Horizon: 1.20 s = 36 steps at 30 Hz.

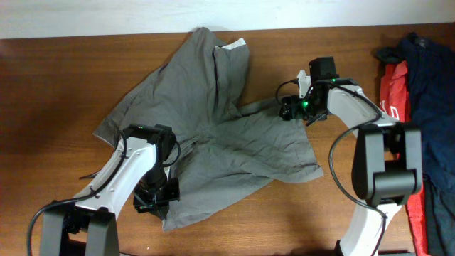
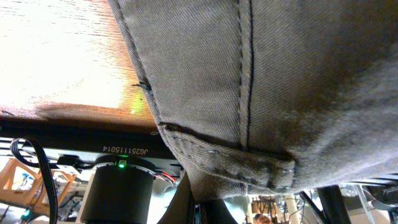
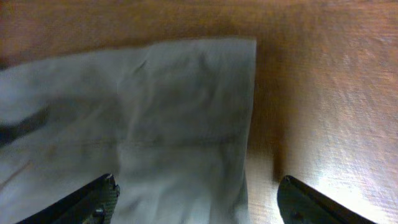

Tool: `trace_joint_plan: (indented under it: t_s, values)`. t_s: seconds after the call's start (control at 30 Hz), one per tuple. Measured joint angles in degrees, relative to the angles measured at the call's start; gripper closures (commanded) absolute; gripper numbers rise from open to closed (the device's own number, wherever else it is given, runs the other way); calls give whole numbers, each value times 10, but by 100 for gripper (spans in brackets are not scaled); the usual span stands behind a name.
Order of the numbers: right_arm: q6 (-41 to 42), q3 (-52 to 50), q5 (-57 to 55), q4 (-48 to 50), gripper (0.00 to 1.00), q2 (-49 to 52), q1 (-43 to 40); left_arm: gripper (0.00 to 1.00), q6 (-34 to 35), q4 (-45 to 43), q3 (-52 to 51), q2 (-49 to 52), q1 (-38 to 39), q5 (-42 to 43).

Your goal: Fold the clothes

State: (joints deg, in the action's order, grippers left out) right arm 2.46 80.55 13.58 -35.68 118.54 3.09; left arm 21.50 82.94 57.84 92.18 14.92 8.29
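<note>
Two grippers meet the shorts (image 1: 234, 135): the left gripper (image 1: 155, 193) pinches a hem at their near-left edge, while the right gripper (image 3: 196, 199) hovers, fingers spread, over another edge.

From close in, the grey-olive shorts (image 2: 298, 93) fill most of the view. A double-stitched seam (image 2: 245, 74) runs down to a thick folded hem (image 2: 236, 165), and the cloth below it is pinched in the closed left hand (image 2: 202, 208). Bare wooden worktop (image 2: 56, 56) glares with light beside the cloth, and past its edge sits a round black motor housing (image 2: 115, 186) with a green light (image 2: 121, 164) and dark cables (image 2: 37, 168).
</note>
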Motion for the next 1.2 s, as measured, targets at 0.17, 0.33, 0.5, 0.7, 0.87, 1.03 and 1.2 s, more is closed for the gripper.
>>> trace_joint_plan:
  t_s: [0.17, 0.33, 0.5, 0.7, 0.87, 1.03, 1.2]
  values:
    - [-2, 1, 13, 32, 84, 13, 0, 100, 5, 0, 0, 0, 0, -2]
    - [1, 2, 20, 32, 96, 15, -8, 100, 9, -3, 0, 0, 0, -2]
    - [1, 17, 28, 28, 96, 10, -39, 100, 16, -2, 0, 0, 0, -8]
    - [1, 39, 41, -23, 96, -28, -106, 100, 21, -4, 0, 0, 0, -7]
    - [0, 44, 57, -93, 87, -48, -156, 100, 21, -11, 0, 0, 0, -1]
    - [-10, 49, 43, -102, 58, -48, -191, 79, 23, -7, 0, 0, 0, -13]
    - [-21, 49, 32, -106, 50, -54, -204, 62, 30, -15, 0, 0, 0, -22]
